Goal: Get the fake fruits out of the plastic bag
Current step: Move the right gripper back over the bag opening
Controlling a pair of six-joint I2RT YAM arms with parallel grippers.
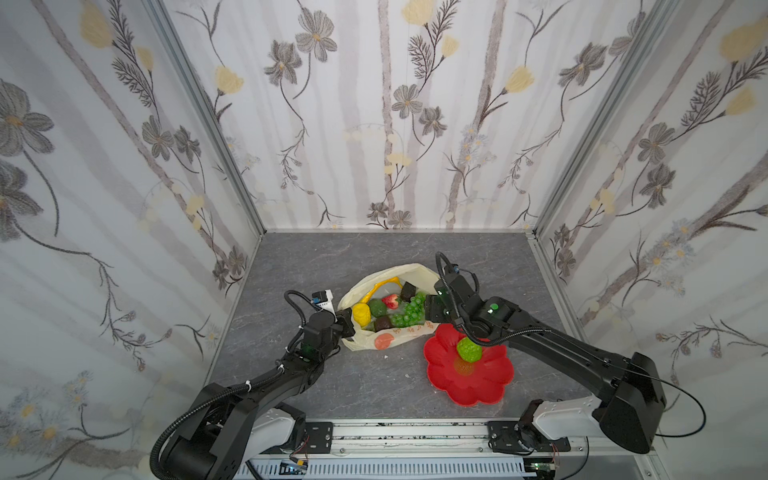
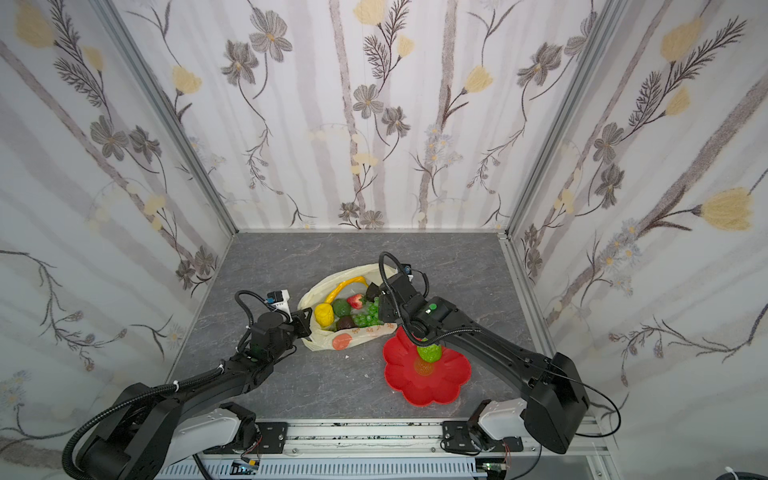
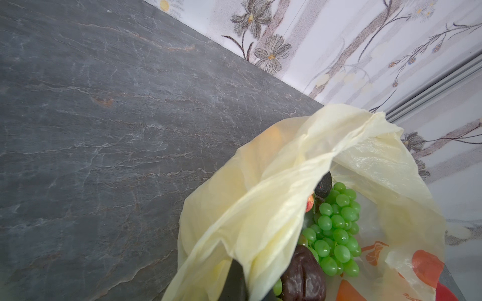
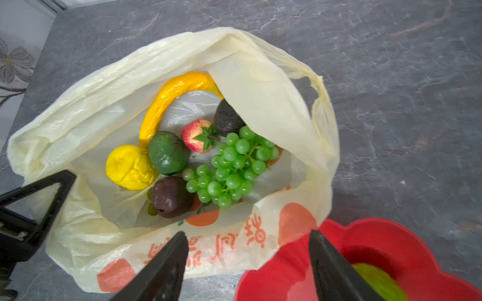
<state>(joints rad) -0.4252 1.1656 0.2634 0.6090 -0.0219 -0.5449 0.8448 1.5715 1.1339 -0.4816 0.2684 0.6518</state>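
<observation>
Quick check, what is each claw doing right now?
Left claw: closed, pinching the plastic bag at its rim.
Right claw: open, holding nothing.

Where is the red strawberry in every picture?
Top view: strawberry inside the plastic bag, mid-table.
Top view: same spot, inside the bag.
Left wrist: only a pinkish sliver peeks past the bag's fold.
Right wrist: fully seen in the open bag.
Shared landmark: the green grape bunch, right beside it everywhere.
</observation>
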